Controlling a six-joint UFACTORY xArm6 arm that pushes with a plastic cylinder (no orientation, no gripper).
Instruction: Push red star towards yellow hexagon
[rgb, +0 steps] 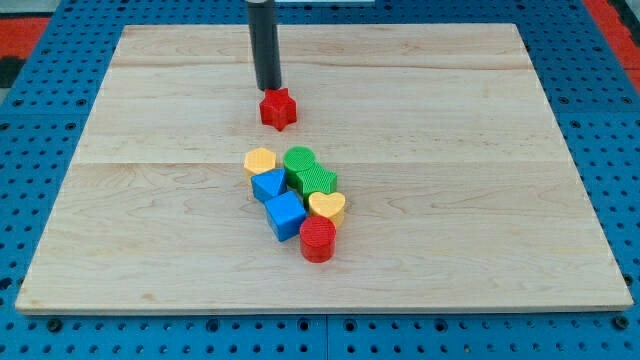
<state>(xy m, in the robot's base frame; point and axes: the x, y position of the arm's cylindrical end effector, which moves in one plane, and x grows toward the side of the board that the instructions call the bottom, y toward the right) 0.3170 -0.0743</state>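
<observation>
The red star (279, 109) lies on the wooden board at the view's upper middle. My tip (268, 89) stands just above the star's top-left edge, touching or almost touching it. The yellow hexagon (260, 161) lies below the star, a short gap away, at the top left of a cluster of blocks. The rod rises from the tip out of the view's top.
The cluster holds a green round block (298, 159), a green block (316, 182), a blue block (268, 185), a blue cube (286, 216), a yellow heart (326, 207) and a red cylinder (318, 240). The wooden board (480, 200) lies on a blue pegboard.
</observation>
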